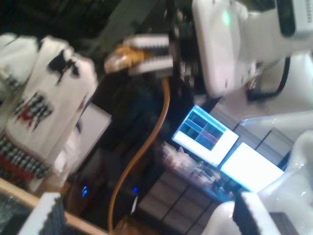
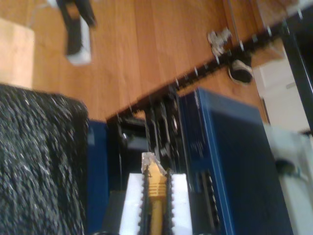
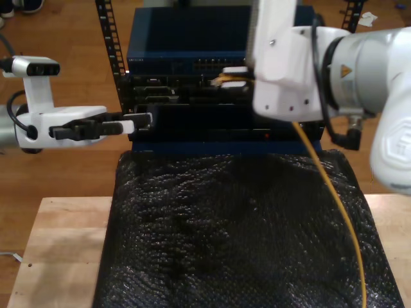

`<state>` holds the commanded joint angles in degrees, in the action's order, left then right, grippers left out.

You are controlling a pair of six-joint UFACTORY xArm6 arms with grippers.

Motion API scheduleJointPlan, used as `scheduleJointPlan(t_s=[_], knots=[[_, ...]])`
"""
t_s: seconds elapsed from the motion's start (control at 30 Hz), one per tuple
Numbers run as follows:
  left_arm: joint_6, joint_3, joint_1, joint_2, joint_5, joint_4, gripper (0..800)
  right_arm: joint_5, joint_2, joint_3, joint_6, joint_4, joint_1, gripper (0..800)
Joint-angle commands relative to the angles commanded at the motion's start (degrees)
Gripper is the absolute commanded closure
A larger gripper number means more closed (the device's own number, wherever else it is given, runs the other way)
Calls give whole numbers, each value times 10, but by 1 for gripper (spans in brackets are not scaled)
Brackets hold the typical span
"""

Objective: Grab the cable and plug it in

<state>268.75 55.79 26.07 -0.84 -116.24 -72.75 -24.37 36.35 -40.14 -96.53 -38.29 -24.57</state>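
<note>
The yellow-orange cable (image 3: 334, 192) runs up from the exterior view's lower right to the rack front. My second gripper (image 3: 226, 76) is shut on it just behind the clear plug (image 2: 149, 161), which pokes out past the white fingers (image 2: 132, 196) close to the black equipment face (image 2: 161, 132), beside the blue switch (image 2: 230, 161). In the first wrist view, my second gripper (image 1: 146, 54) holds the plug (image 1: 112, 62) and the cable (image 1: 146, 147) hangs below. My first gripper (image 3: 138, 120) hovers at the exterior view's left, level with the rack front; its fingers (image 1: 49, 210) stand wide apart, open and empty.
A black textured mat (image 3: 237, 224) covers the wooden table (image 3: 58, 256) in front of the blue rack unit (image 3: 192, 42). Perforated rack rails (image 3: 112, 45) flank the unit. White patterned cloth items and lit monitors (image 1: 205, 134) are beyond.
</note>
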Motion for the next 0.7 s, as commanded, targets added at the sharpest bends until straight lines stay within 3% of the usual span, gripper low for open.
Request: scheduleJointPlan(t_s=[0.43, 0.7], knots=[[-15, 54, 4, -62, 84, 191, 3, -76, -20, 5, 39, 8, 71, 800], [-76, 60, 5, -98, 90, 315, 3, -107, -49, 11, 39, 21, 87, 800]])
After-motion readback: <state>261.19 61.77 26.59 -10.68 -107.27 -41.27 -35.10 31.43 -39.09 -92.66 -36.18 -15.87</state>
